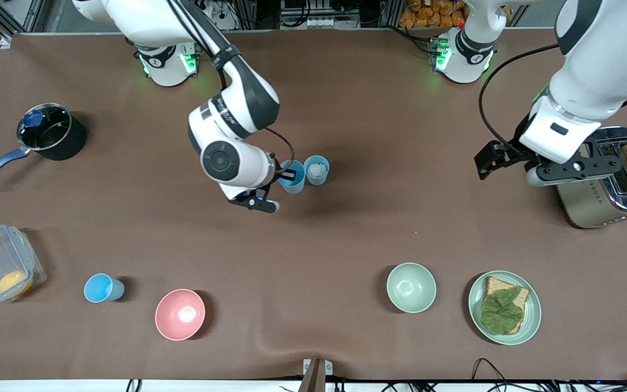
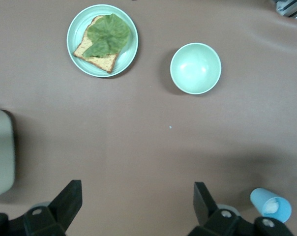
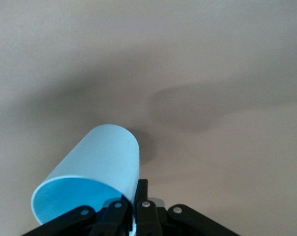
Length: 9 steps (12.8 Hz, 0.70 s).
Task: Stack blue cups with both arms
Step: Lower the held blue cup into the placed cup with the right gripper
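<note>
Brown counter point(image 1: 379, 218): no cups stacked yet. My right claw point(image 1: 287, 175) grips one blue cup point(image 1: 292, 182) beside the paler cup point(image 1: 316, 170); third cup point(image 1: 101, 288) untouched. My left claw point(image 2: 133, 206) waits open near the toaster point(image 1: 602, 201).

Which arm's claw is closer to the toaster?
The left. The left claw hangs open beside the toaster, at the left arm's end of the table. The right claw is at mid-table, shut on the rim of a blue cup.
</note>
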Tool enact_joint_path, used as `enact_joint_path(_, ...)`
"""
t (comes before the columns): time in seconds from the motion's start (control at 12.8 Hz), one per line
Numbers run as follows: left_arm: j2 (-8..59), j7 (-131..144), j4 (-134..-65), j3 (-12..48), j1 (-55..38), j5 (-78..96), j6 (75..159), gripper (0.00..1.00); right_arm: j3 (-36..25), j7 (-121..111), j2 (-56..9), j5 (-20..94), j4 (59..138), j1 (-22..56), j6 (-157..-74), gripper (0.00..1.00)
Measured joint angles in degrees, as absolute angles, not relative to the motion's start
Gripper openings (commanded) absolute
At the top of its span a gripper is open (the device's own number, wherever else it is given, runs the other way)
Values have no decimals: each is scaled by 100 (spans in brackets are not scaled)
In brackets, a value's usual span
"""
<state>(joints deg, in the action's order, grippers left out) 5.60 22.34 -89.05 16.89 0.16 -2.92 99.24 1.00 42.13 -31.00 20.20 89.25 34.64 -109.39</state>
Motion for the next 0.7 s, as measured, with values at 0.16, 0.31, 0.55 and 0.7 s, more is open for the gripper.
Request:
enact_joint_path(0.16,527,1931,-8905,1464,15,-292,9863,100,99,4276,-3140,2022,8925,3575,-11047,0)
enact_joint_path(0.31,483,1810,-8903,1319,29,-289,9810,100,101,4319,-3196,2023,8927,3687,-11143,0)
enact_joint_path(0.55,418,1801,-8903,1296,74,-289,9753,100,102,4461,-3255,2024,8928,3871,-11194,0)
enact_joint_path(0.7,413,1801,-8903,1292,80,-289,9712,100,101,4481,-3255,2025,8929,3917,-11198,0)
